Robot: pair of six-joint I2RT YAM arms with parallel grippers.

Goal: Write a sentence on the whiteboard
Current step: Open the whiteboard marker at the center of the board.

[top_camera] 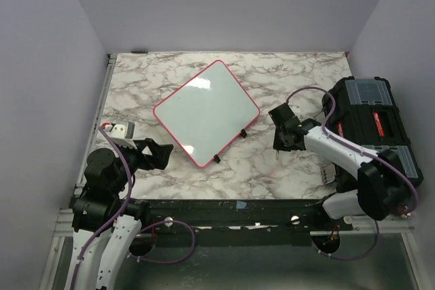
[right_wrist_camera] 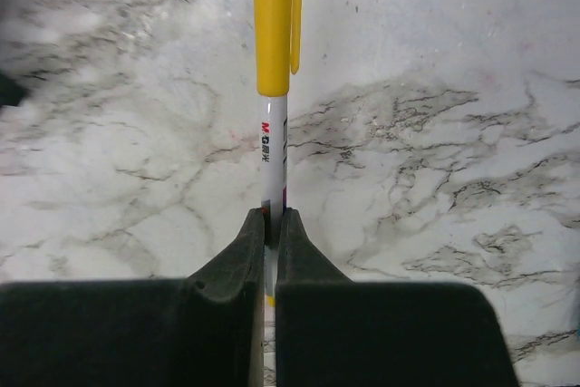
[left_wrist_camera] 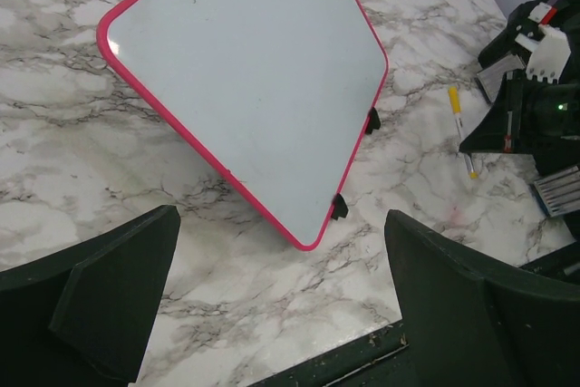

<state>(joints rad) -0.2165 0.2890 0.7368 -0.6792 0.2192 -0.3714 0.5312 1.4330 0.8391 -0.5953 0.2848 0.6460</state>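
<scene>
On the table [top_camera: 272, 174], right of the whiteboard [top_camera: 206, 112], your right jaws are clamped on the marker [right_wrist_camera: 275, 133], and the writing has not begun.

The whiteboard lies flat near the middle of the table, turned corner-on like a diamond. It has a thin red-pink rim and two small black clips on its near-right edge. Its glossy white face shows only glare and no lettering that you can make out, so the whole sentence is left to write. The marker is held in your right jaws with its yellow cap still on, so you probably need to uncap it first. Your left jaws stand wide apart and hold nothing, near the board's near-left edge. The black toolbox [top_camera: 370, 110] sits at the far right.
</scene>
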